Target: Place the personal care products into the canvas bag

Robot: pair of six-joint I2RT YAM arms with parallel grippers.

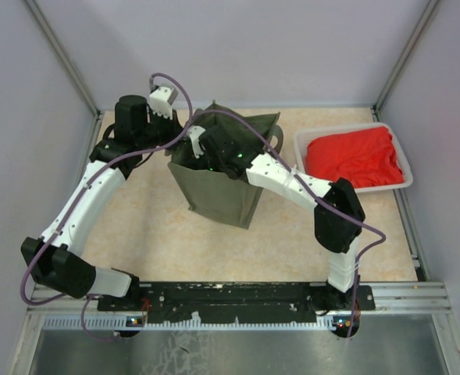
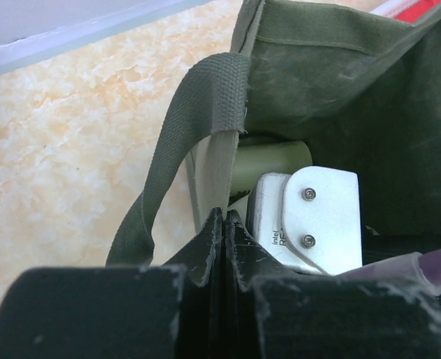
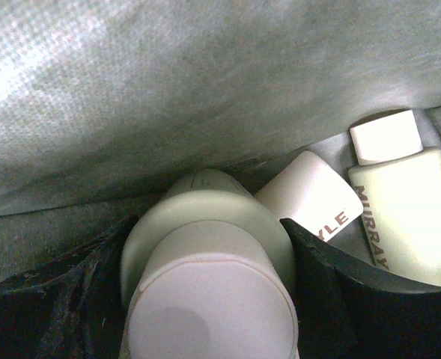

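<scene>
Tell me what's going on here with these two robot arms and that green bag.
The left hand is shut on the rim of the green bag, holding it at the bag's mouth. The right hand is down inside the bag, closed around a pale bottle. A second bottle and a third bottle already lie in the bag beside it.

The canvas bag (image 1: 218, 187) is coarse, matt olive cloth. Its strap handle (image 2: 201, 134), just above the left tool (image 2: 224, 224), is ribbed woven webbing. Around the right tool (image 3: 205, 254), the bag's lining (image 3: 168, 97) looks pale grey and fibrous. The bottle (image 3: 205, 314) between that tool's fingers (image 3: 321, 292) is smooth satin cream plastic, as are the bottles (image 3: 407, 217) beyond. The left tool's fingers (image 2: 205, 258) are scuffed matt black plastic. The desk (image 2: 70, 134) is glossy, marbled beige.
</scene>
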